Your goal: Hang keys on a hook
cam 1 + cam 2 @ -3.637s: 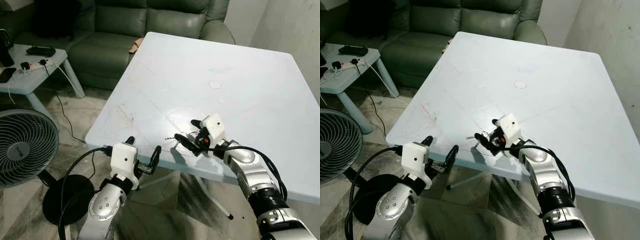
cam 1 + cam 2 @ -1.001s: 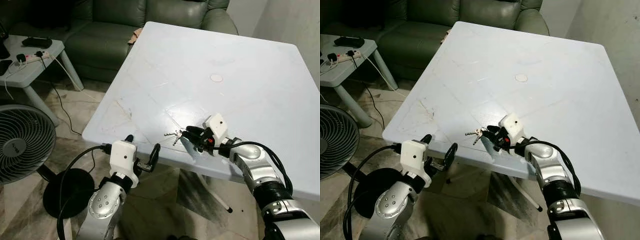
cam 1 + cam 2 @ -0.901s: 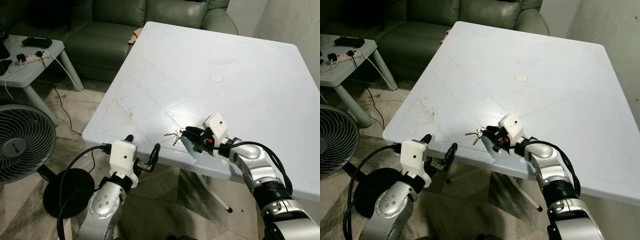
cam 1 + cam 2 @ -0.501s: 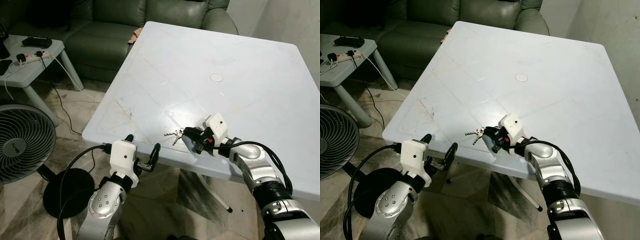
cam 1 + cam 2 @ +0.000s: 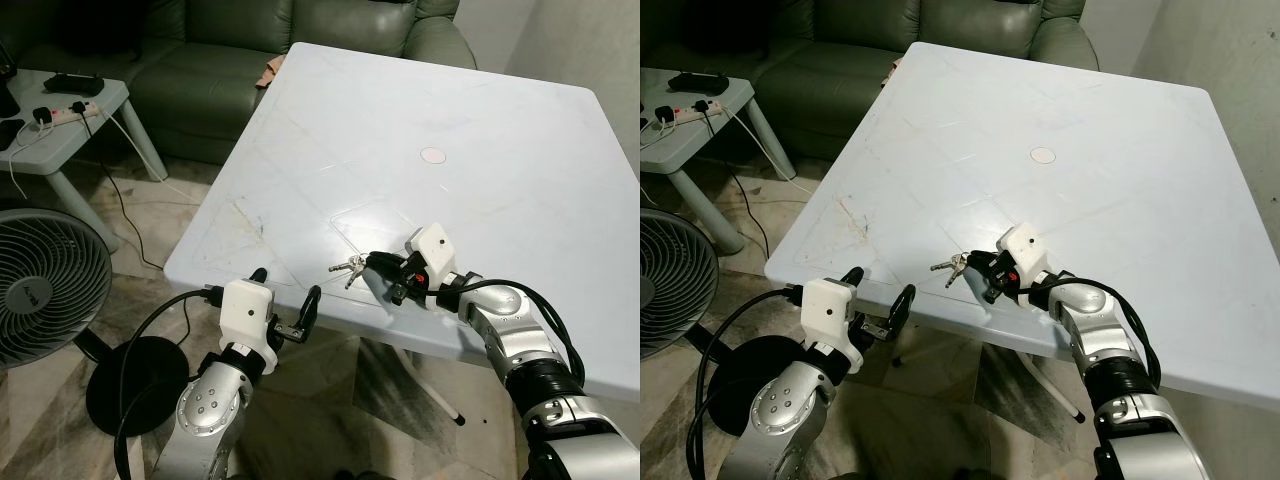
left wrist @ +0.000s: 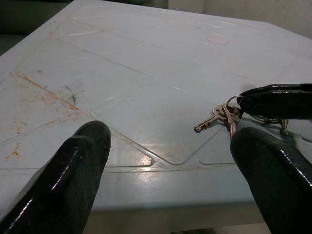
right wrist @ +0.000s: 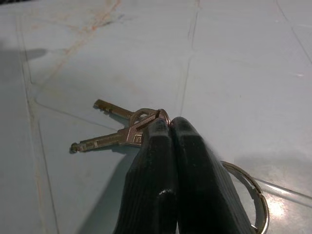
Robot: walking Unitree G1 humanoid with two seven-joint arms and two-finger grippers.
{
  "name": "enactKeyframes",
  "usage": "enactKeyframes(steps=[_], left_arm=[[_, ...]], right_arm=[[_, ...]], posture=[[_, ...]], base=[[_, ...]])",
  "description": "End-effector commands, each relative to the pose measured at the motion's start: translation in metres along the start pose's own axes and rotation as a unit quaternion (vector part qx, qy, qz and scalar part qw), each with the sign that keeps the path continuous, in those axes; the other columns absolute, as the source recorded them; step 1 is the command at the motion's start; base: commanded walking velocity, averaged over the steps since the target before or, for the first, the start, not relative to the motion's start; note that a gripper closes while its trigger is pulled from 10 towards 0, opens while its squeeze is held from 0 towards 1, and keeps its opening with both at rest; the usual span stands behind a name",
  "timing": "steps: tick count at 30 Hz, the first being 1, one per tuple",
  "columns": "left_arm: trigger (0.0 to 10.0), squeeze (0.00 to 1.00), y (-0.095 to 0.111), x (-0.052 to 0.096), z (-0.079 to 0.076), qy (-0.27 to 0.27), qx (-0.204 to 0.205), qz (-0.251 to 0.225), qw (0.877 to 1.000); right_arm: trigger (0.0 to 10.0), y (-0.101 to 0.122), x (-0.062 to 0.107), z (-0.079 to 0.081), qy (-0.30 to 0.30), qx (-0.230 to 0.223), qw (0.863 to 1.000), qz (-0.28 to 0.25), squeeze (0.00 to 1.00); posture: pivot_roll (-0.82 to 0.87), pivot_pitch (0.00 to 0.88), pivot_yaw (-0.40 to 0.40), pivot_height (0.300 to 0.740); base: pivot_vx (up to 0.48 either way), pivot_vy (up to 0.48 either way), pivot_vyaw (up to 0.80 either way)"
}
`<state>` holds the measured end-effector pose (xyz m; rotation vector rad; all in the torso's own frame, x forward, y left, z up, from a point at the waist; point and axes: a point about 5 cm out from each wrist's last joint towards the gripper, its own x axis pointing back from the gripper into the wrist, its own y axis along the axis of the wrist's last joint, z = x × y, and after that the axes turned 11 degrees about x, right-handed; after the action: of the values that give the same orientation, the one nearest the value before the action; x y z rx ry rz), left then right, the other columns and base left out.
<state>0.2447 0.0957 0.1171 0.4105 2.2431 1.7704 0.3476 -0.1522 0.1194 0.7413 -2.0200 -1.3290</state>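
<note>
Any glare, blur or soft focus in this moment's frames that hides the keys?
Left eye view: sharp; a bright sheen on the table near the keys does not hide them. Left wrist view: the near black fingers are soft, keys clear. Right wrist view: keys sharp, glare by the large ring, right end effector shut on them.

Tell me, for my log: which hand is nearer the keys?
Right. The right hand is shut on the keys; the left hand waits open at the near table edge.
</note>
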Motion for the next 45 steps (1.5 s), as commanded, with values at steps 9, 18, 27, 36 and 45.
enactKeyframes(steps=[9, 18, 27, 36, 45], left_arm=[[10.0, 0.00, 0.002, -0.003, 0.003, 0.009, 0.003, -0.002, 1.000], [10.0, 0.00, 0.008, -0.011, 0.011, 0.022, 0.011, -0.017, 1.000], [10.0, 0.00, 0.033, -0.035, 0.039, 0.048, -0.007, -0.053, 0.997], [10.0, 0.00, 0.054, -0.056, 0.057, 0.078, 0.001, -0.084, 0.993], [10.0, 0.00, 0.048, -0.050, 0.067, 0.087, 0.033, -0.086, 0.992]], right_arm=[[0.0, 0.018, 0.000, -0.011, -0.044, -0.047, 0.996, -0.067, 0.00], [0.0, 0.040, 0.009, -0.025, -0.141, -0.095, 0.973, -0.155, 0.00], [0.0, 0.053, 0.029, -0.024, -0.264, -0.074, 0.942, -0.193, 0.00], [0.0, 0.050, 0.058, -0.017, -0.399, -0.063, 0.897, -0.180, 0.00], [10.0, 0.041, 0.058, 0.011, -0.410, -0.095, 0.897, -0.136, 0.00]], posture=[[0.05, 0.134, -0.041, 0.732], [0.04, 0.115, -0.037, 0.732], [0.01, 0.053, -0.011, 0.732], [-0.01, 0.015, 0.000, 0.732], [-0.02, 0.000, -0.004, 0.732]], base=[[0.000, 0.000, 0.00], [0.000, 0.000, 0.00], [0.000, 0.000, 0.00], [0.000, 0.000, 0.00], [0.000, 0.000, 0.00]])
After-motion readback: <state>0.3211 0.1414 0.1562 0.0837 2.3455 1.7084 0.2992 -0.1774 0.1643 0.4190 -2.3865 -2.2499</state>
